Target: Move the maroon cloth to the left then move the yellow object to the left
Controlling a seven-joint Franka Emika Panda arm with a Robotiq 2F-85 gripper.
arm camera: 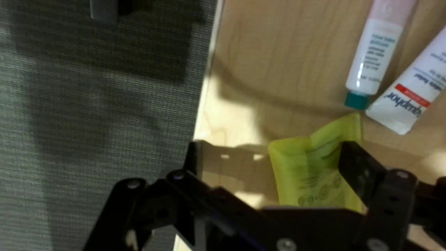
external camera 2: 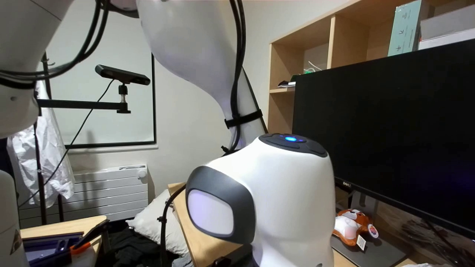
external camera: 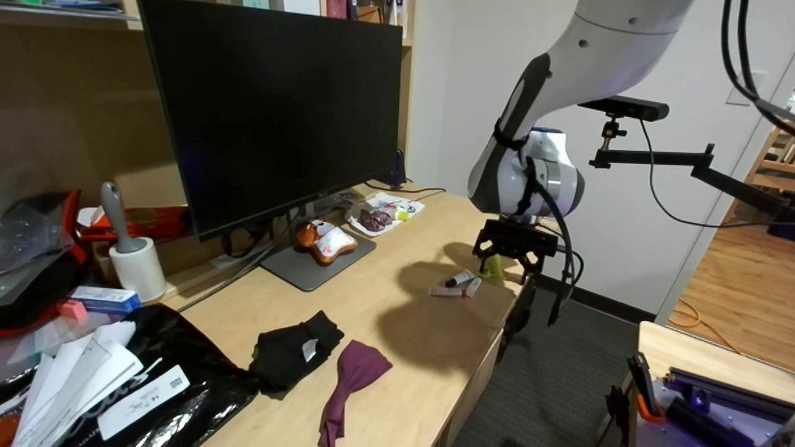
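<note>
Fingers (arm camera: 359, 170), blocky and black, stand wide apart on my dark two-fingered gripper (arm camera: 273, 158), nothing pinched between them. In the wrist view a yellow, creased, plastic-looking packet (arm camera: 313, 174) with dark print lies on the pale wooden desk (arm camera: 278, 45), partly between them and partly hidden by one finger. I cannot tell whether that finger touches it or hangs above. If I went down like this, the finger could press on the packet instead of passing beside it, and a closing stroke might then crumple it or skid across it.

The other finger overlaps the desk's edge in that view. Lowered there, it could strike the edge, or slip past it over the dark grey carpet (arm camera: 104, 132); a packet dragged that way would probably fall. Taking "left" from the wrong viewpoint could cause the same loss.

Just beyond the packet's corner lie a white tube with a teal cap (arm camera: 374, 59) and a white tube with a red band (arm camera: 418, 83); a sideways sweep might catch them.

Farther out, in an exterior view, a maroon, gathered cloth (external camera: 360, 369) lies on the desk well apart from me, beside a bunched black fabric (external camera: 295, 354). I judge the packet to be the step in hand; whether the cloth counts as moved I cannot tell, and if it does not, I would break the asked order.
</note>
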